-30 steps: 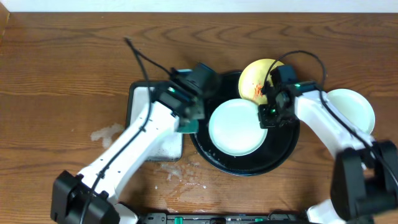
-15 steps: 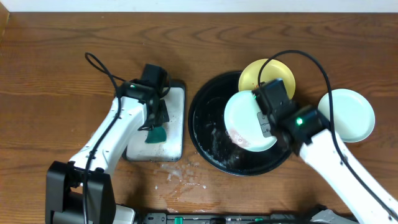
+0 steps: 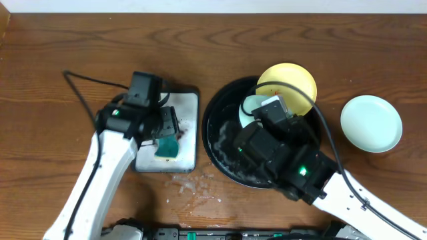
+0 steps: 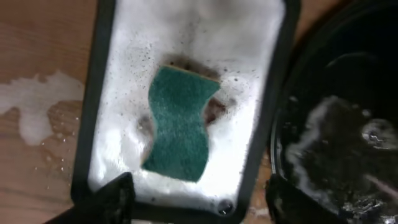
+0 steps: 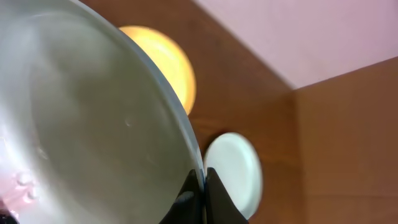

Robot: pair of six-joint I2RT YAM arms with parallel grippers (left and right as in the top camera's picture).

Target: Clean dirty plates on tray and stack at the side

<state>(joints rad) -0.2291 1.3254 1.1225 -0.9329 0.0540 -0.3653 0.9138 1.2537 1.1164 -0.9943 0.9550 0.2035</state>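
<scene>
My right gripper (image 5: pixel 202 186) is shut on the rim of a pale mint-green plate (image 5: pixel 93 124), held tilted on edge above the black tray (image 3: pixel 220 143); in the overhead view only a sliver of that plate (image 3: pixel 249 107) shows behind the arm. A yellow plate (image 3: pixel 288 83) rests on the tray's far rim. Another mint-green plate (image 3: pixel 371 123) lies on the table to the right. My left gripper (image 4: pixel 202 205) stands open above the green sponge (image 4: pixel 180 121), which lies free in the grey tray.
The grey rectangular tray (image 3: pixel 190 107) holds the sponge (image 3: pixel 167 148) left of the black tray. Water and suds lie in the black tray (image 4: pixel 348 93). Foam spills mark the wood near the table's front edge (image 3: pixel 190 187).
My left gripper carried the sponge to the grey tray, let it go and opened. My right gripper lifted and tilted the mint-green plate.
</scene>
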